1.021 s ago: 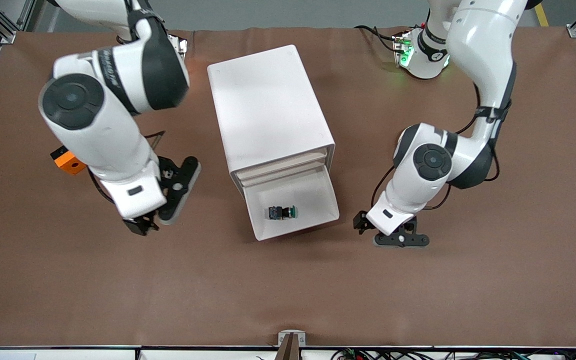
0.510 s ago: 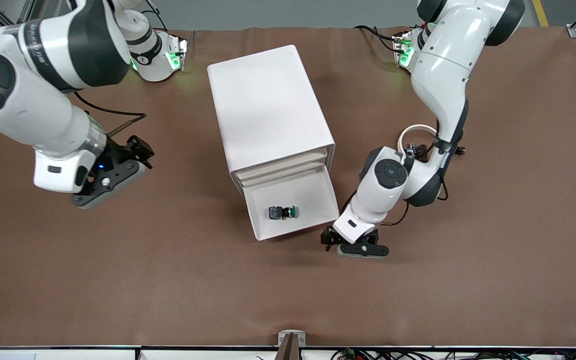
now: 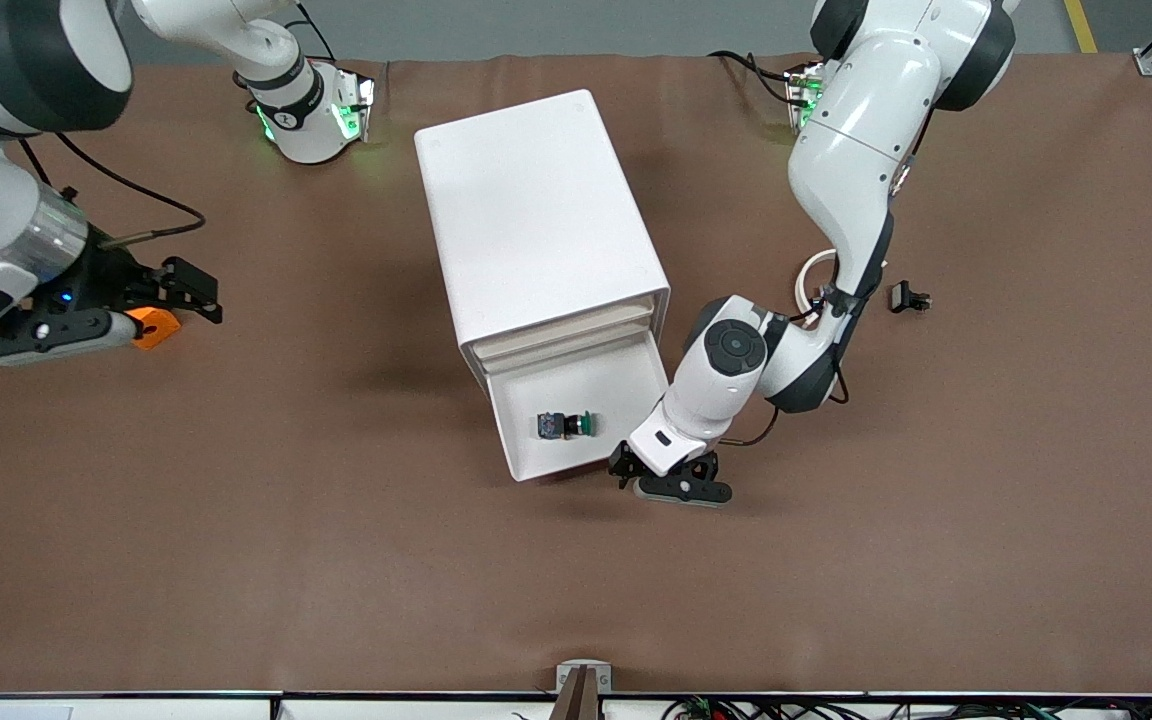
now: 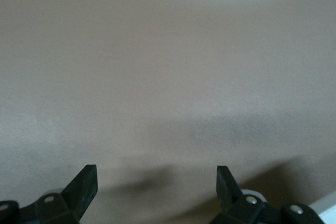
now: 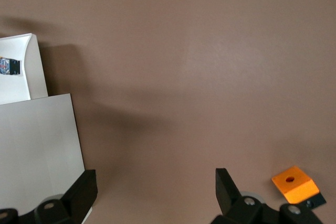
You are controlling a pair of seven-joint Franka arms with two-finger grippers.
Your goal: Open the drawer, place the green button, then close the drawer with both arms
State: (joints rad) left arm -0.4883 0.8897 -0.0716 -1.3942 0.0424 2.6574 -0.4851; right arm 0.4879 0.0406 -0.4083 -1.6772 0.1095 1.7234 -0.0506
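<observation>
The white cabinet [image 3: 536, 210] stands mid-table. Its lowest drawer [image 3: 626, 385] is pulled out toward the front camera. The button [image 3: 566, 425], with a green cap and a dark body, lies on its side inside the drawer. My left gripper [image 3: 664, 478] is low at the drawer's front corner on the left arm's side. Its fingers are open and empty over bare mat in the left wrist view [image 4: 156, 184]. My right gripper [image 3: 106, 315] is open and empty, up over the table by the right arm's end [image 5: 155, 187]. The right wrist view also shows the cabinet [image 5: 39, 150] and the button [image 5: 9, 66].
An orange block [image 3: 156, 325] with a hole lies on the mat beside the right gripper, and shows in the right wrist view [image 5: 295, 183]. A small black clip [image 3: 908, 297] and a white ring [image 3: 821, 268] lie near the left arm.
My left gripper has moved in from the left arm's side to the drawer's front corner. My right arm has swung away from the cabinet toward its end of the table. The button has not moved.
</observation>
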